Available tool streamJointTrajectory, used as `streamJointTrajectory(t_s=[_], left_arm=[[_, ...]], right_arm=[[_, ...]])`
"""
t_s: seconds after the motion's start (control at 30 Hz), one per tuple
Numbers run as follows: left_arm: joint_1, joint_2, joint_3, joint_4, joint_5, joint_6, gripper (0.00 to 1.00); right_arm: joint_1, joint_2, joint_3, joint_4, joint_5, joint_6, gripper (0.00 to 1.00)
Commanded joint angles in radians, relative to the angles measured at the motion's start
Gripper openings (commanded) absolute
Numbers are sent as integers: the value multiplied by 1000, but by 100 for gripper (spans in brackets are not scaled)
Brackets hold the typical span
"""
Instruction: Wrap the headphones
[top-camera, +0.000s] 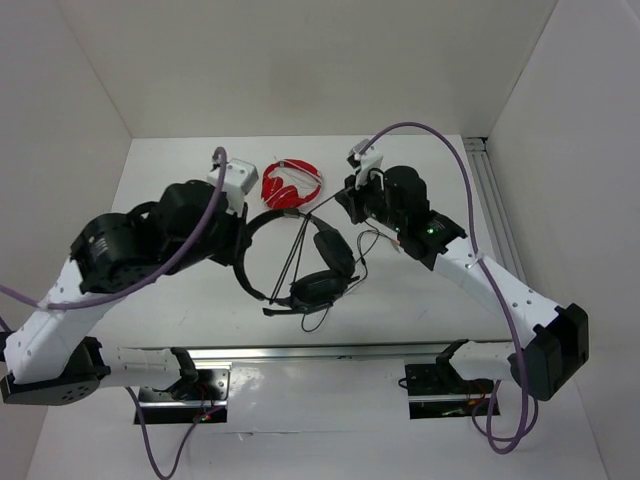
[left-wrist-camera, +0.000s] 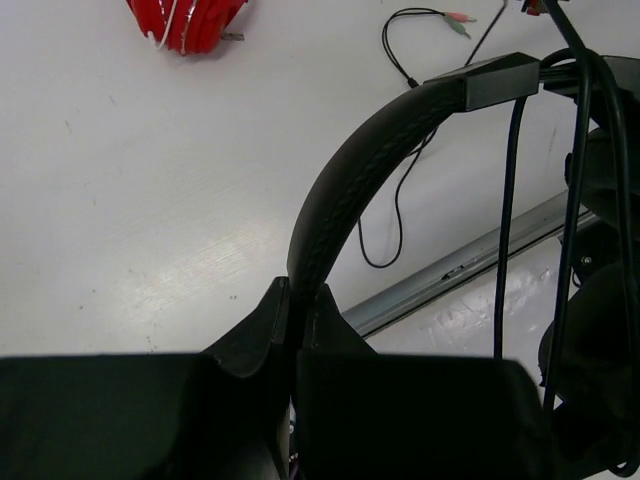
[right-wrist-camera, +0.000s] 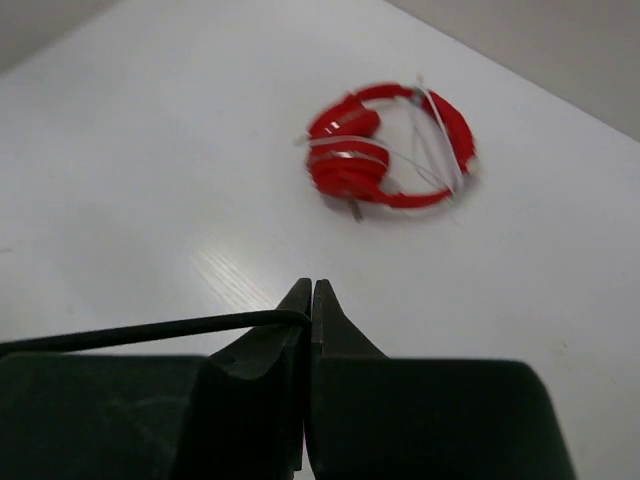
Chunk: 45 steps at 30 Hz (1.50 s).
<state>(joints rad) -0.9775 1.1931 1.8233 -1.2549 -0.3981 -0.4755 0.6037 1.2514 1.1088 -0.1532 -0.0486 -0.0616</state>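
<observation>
The headphones (left-wrist-camera: 340, 190) were clamped by the left gripper (left-wrist-camera: 297, 305), cable (right-wrist-camera: 140, 333) pinched in the right gripper (right-wrist-camera: 311, 300) — overtightened, it could be yanked free.

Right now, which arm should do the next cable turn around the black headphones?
Right. The right end effector is shut on the cable, pulled taut, so it can likely lead the wind. The left end effector is clamped on the headband, steadying the headphones.
</observation>
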Motion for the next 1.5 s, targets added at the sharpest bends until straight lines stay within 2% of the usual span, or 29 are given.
streamJointTrajectory(t_s=[0.0,0.1,0.17,0.27,0.4,0.53,0.57,0.6,0.73,0.97,1.07,1.13,1.2,1.23,1.27,1.3,1.33,1.37,1.4,1.43,1.47], left_arm=[[-13,-35,186,-106,70,-2,0],[-13,-1,313,-106,38,-24,0],[-13,14,350,-106,-26,-35,0],[-13,14,363,-57,-42,-58,0],[-13,3,363,-2,-65,-112,0],[-13,-6,422,9,-114,-185,0],[-13,3,422,9,-126,-199,0],[-13,3,432,0,-157,-221,0],[-13,-39,387,21,-232,-319,0],[23,-27,346,20,-386,-373,0],[114,16,408,-50,-447,-385,0],[232,66,452,-60,-443,-356,0],[331,101,462,-25,-372,-275,0],[432,140,476,-15,-328,-256,0],[483,158,476,-2,-212,-239,0],[535,174,476,32,-156,-209,0],[637,190,466,43,-107,-209,0],[687,226,465,43,-22,-209,0],[730,243,456,58,10,-198,0],[805,258,429,78,36,-198,0],[835,273,409,90,68,-198,0]], right_arm=[[-68,0,-36,177,-167,80,0],[-59,34,-99,318,-218,138,0],[-50,77,-138,384,-243,170,0],[-27,140,-161,518,-321,242,2],[105,273,-161,633,-144,264,8],[166,414,-129,697,-178,299,11],[166,440,-129,724,-194,316,13],[175,492,-138,798,-236,362,20],[185,629,-178,1016,-359,480,30],[304,787,-168,1090,-320,502,33],[317,800,-227,1125,-306,502,33],[317,800,-304,1138,-295,511,33],[327,749,-363,1138,-272,496,34],[327,728,-421,1129,-252,496,34],[343,682,-450,1129,-211,481,34],[366,657,-475,1097,-185,467,34],[379,634,-500,1081,-157,467,33],[396,581,-539,1063,-128,467,25],[439,547,-558,1013,-70,454,5],[470,510,-573,983,-19,454,1],[504,425,-601,950,36,454,0]])
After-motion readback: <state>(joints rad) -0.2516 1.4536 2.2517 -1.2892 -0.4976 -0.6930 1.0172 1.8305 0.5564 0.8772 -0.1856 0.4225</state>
